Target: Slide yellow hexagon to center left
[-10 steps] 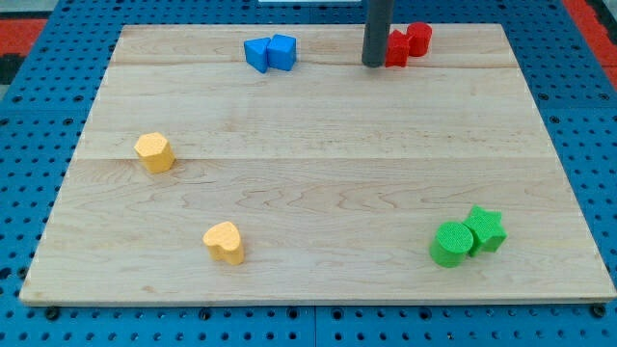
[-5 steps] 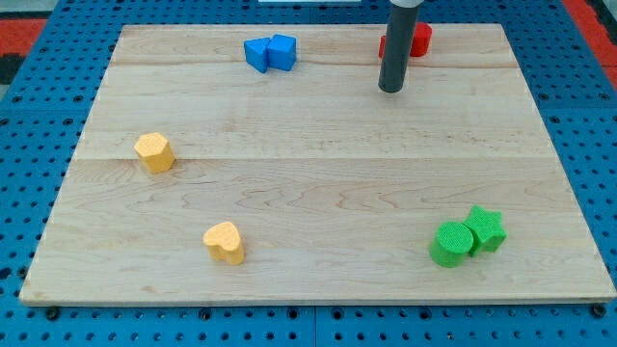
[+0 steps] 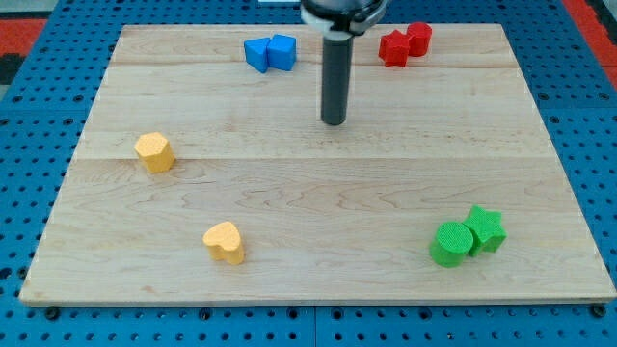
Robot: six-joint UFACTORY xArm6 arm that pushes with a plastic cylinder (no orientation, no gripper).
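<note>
Wooden board (image 3: 318, 193): yellow hexagon (image 3: 154, 152) well left of my tip (image 3: 334, 121), no jaws.

Wooden board (image 3: 318, 207) w/ yellow heart (image 3: 224, 242), blue pair (image 3: 270, 52), red pair (image 3: 404, 43), green cylinder (image 3: 449, 244) + star (image 3: 486, 227).

- A big wooden board (image 3: 318, 193) fills most of the view. It is pale, with long lines of grain running from side to side.
- Under it sits a blue base (image 3: 39, 318) full of small round holes. It shows past every edge of the board.
- A red patch (image 3: 21, 24) shows at the top left corner, another (image 3: 590, 17) at the top right.
- The light is soft and even.
</note>
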